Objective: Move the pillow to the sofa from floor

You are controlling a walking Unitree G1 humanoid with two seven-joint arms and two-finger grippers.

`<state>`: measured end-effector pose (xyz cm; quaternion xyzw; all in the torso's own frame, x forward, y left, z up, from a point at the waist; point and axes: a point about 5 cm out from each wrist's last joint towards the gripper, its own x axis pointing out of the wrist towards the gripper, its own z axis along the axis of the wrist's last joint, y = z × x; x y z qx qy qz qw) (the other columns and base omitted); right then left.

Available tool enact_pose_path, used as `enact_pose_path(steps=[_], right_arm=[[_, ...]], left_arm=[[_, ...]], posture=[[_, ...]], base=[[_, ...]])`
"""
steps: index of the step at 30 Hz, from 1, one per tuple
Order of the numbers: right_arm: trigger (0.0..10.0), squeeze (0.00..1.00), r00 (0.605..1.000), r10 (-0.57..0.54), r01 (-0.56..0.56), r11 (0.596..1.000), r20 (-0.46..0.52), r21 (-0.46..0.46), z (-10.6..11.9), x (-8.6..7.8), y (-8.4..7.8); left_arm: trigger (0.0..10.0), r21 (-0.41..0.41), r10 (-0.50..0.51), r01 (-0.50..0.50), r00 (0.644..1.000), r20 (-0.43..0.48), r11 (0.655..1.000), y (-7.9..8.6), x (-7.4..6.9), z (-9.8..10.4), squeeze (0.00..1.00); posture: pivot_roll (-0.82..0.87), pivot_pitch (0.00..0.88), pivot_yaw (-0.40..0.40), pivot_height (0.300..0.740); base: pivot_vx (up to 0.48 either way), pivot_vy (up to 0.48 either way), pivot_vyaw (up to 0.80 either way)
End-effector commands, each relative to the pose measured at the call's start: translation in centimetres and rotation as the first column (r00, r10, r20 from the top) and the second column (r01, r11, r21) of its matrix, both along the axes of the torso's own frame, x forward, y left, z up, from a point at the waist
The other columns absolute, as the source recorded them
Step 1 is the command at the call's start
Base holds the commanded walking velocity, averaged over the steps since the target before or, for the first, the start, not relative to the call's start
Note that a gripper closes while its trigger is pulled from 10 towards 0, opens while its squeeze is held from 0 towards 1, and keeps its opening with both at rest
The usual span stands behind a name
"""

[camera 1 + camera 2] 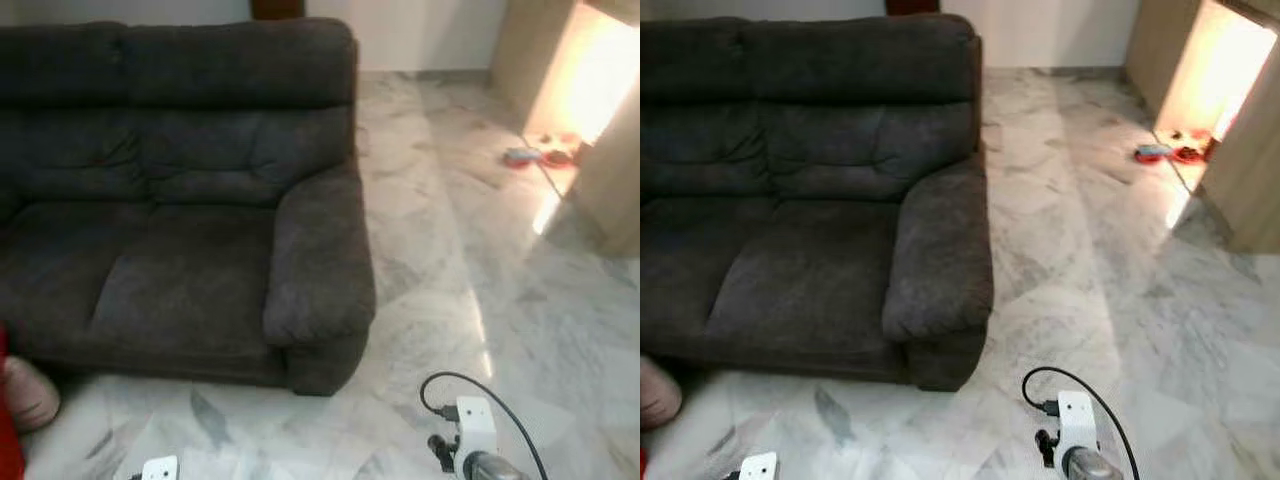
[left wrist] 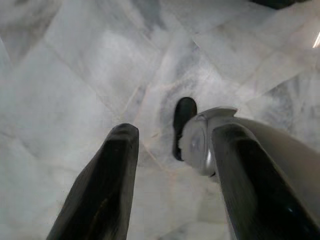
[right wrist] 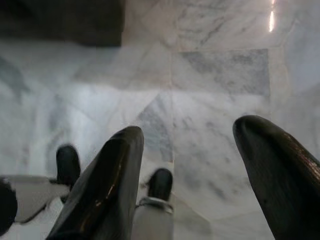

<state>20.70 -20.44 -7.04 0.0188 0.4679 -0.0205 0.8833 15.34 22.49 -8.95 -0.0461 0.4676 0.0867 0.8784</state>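
Pillow (image 1: 28, 392) on floor (image 1: 440, 260) beside sofa (image 1: 180, 190), left of both hands.

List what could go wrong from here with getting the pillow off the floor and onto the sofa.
The pinkish pillow lies at the far left edge of the head views, half cut off, so a reach could miss. It sits close against the dark grey fabric sofa, which may crowd the left gripper. The glossy marble floor might let it slide.
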Motion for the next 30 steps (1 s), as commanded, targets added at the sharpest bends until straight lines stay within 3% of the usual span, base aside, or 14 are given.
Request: enact_pose_path(steps=[1, 6, 12, 25, 30], right_arm=[[10.0, 0.00, 1.000, 0.000, 0.000, 1.000, -0.003, 0.007, -0.04, -0.03, 0.12], [10.0, 0.00, 1.000, -0.018, 0.018, 0.999, -0.002, 0.027, -0.06, -0.07, 0.18], [10.0, 0.00, 0.999, -0.053, 0.053, 0.998, -0.003, 0.040, -0.13, -0.17, 0.19], [10.0, 0.00, 1.000, -0.010, 0.010, 1.000, 0.002, 0.030, -0.05, -0.04, 0.23], [10.0, 0.00, 1.000, -0.006, 0.006, 1.000, 0.002, 0.021, -0.02, 0.00, 0.17]], left_arm=[[10.0, 0.008, 0.006, -0.006, 1.000, -0.022, 1.000, 0.19, -0.59, -0.21, 0.00], [10.0, 0.006, 0.009, -0.009, 1.000, -0.023, 1.000, 0.17, -0.59, -0.22, 0.00], [10.0, -0.001, 0.020, -0.020, 0.999, -0.032, 1.000, 0.14, -0.69, -0.28, 0.00], [10.0, 0.001, 0.018, -0.018, 0.999, -0.040, 1.000, 0.19, -0.75, -0.31, 0.00], [10.0, 0.000, 0.019, -0.019, 0.999, -0.039, 1.000, 0.18, -0.70, -0.29, 0.00]], posture=[[-0.06, 0.043, -0.014, 0.740], [-0.06, 0.045, -0.015, 0.740], [-0.06, 0.045, -0.017, 0.740], [-0.06, 0.048, -0.016, 0.740], [-0.06, 0.049, -0.016, 0.740]], base=[[0.000, 0.000, 0.80], [0.000, 0.000, 0.74], [0.000, 0.000, 0.00], [0.000, 0.348, 0.00], [0.000, 0.356, 0.76]])
